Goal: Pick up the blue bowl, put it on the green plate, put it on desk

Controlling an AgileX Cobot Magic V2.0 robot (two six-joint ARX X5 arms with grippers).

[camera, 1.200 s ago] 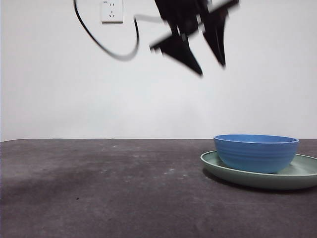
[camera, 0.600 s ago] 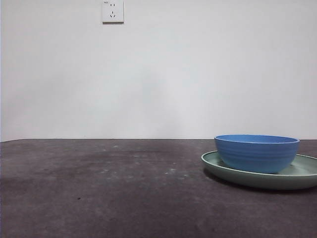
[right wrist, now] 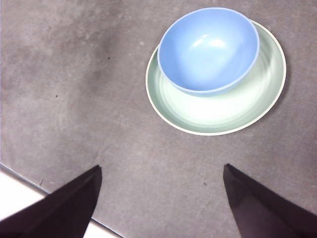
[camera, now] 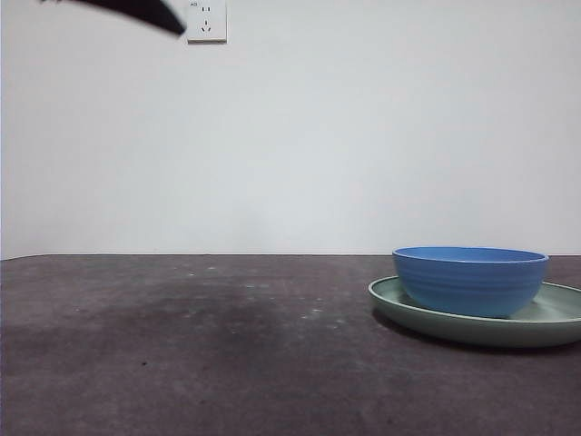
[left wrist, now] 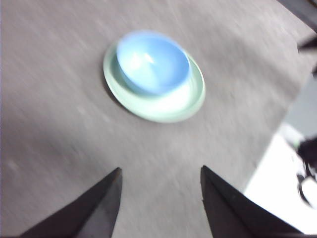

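The blue bowl (camera: 470, 280) rests inside the green plate (camera: 472, 329) at the right of the desk (camera: 182, 345). It sits off-centre on the plate, nearer one rim. My left gripper (left wrist: 160, 168) hangs open high above the desk, with the bowl (left wrist: 153, 62) and plate (left wrist: 173, 106) well ahead of it; this view is blurred. Equally high, my right gripper (right wrist: 162, 167) is open and empty, looking down on the bowl (right wrist: 208, 49) and plate (right wrist: 223, 114). Neither gripper touches anything. A black arm tip (camera: 136, 11) shows at the front view's top left corner.
A white wall socket (camera: 206, 20) is on the pale wall behind. The desk edge (right wrist: 29, 186) runs close under my right gripper. In the left wrist view the desk edge (left wrist: 277, 144) runs diagonally, with dark parts of the other arm (left wrist: 309, 148) beyond it.
An arm with open jaws hung at the top centre one second ago, then left the front view. Now only a black tip shows at the top left. Bowl and plate have not moved.
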